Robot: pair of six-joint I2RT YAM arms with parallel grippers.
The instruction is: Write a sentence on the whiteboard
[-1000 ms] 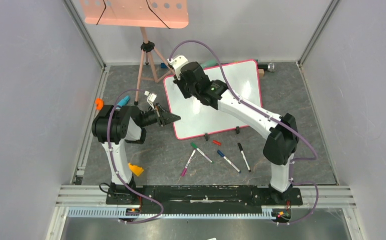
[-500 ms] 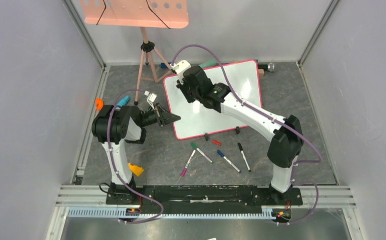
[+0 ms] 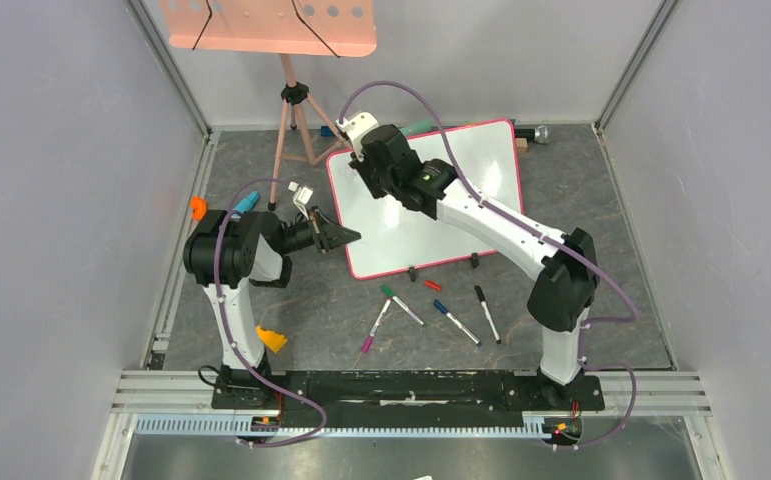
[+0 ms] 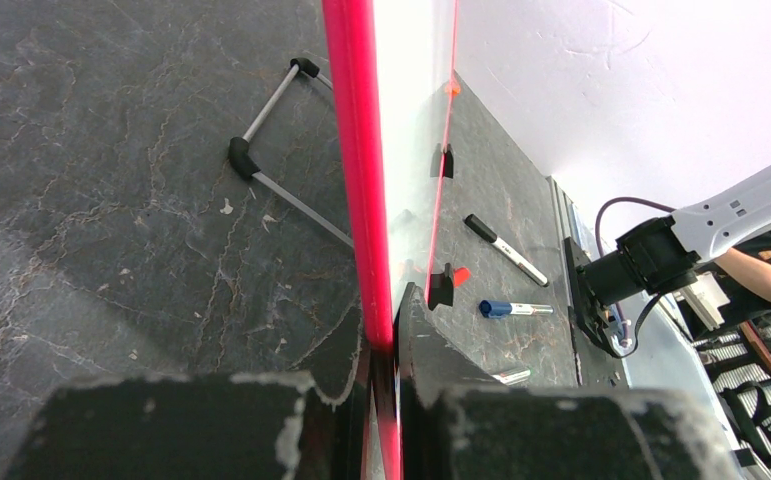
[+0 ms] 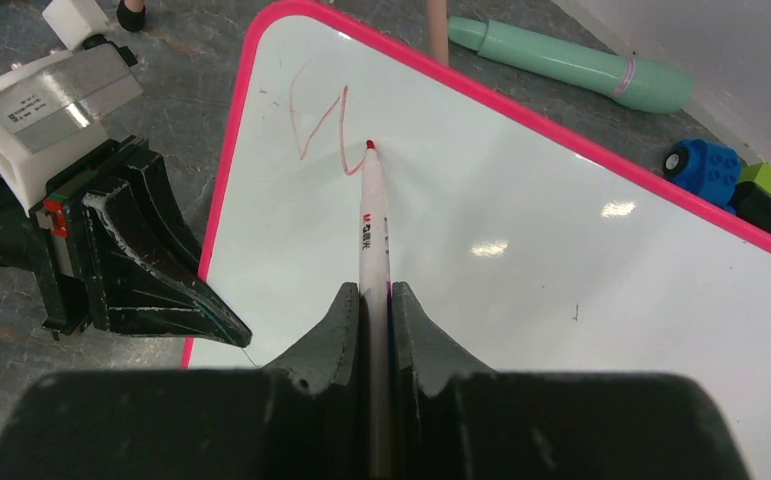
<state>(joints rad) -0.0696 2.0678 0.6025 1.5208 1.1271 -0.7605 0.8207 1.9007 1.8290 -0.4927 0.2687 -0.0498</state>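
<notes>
The whiteboard (image 3: 416, 235) rests on the dark, stone-veined table (image 3: 601, 250), its left rim pinched tight between the closed jaws of the left pincer (image 4: 393, 352). Over the board's upper left corner, the right pincer (image 5: 373, 296) is clamped on a white-barrelled marker (image 5: 370, 225), whose red tip touches the glossy white face. The sentence (image 5: 323, 128) is so far a few thin red zigzag strokes just inside the rounded pink-red rim. Compared with half a second ago, the right pincer sits slightly nearer that corner and the left one is unmoved.
</notes>
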